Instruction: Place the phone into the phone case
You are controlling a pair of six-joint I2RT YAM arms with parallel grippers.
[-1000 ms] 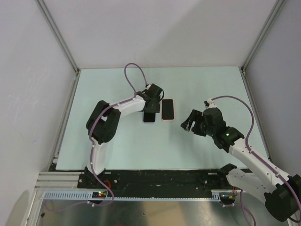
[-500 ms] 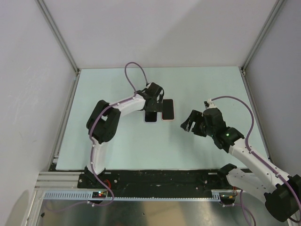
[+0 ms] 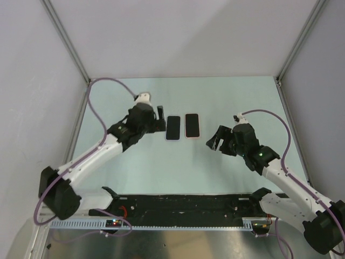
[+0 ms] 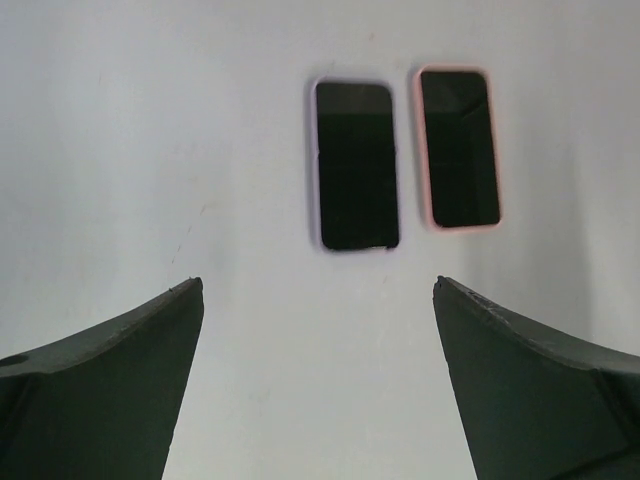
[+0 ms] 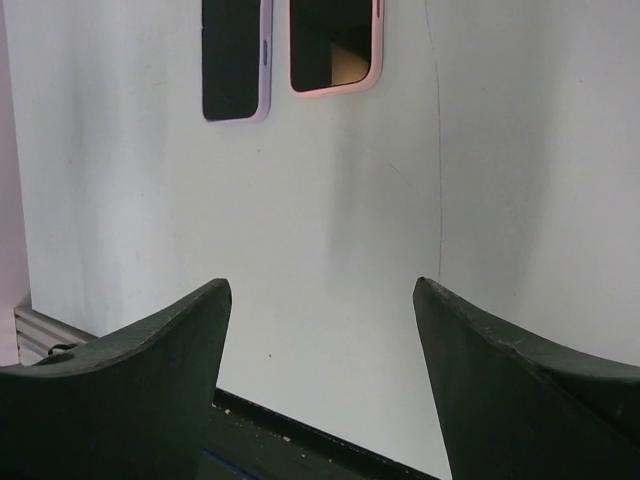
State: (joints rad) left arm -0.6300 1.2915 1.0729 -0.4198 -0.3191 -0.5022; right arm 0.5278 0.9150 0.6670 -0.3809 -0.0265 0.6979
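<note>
A dark-faced phone [image 3: 173, 128] [image 4: 355, 165] [image 5: 235, 55] lies flat on the pale green table, with a lavender rim all round it that looks like the phone case. My left gripper [image 3: 160, 120] [image 4: 318, 285] hovers just left of it, open wide, nothing between its fingers. To the right of both flat things, my right gripper [image 3: 214, 141] [image 5: 321, 283] is open and empty too, pointing toward them from a short way off.
Right beside the phone lies a second flat thing, a dark glossy face in a pink rim [image 3: 192, 125] [image 4: 458, 148] [image 5: 333, 45]. Metal frame posts [image 3: 67, 40] and white walls bound the table. A black rail [image 3: 178, 205] runs along the near edge.
My left arm has pulled back off the lavender-rimmed phone toward the left and its jaws have opened wide. The phone now lies uncovered. The right gripper opened slightly, staying in place.
</note>
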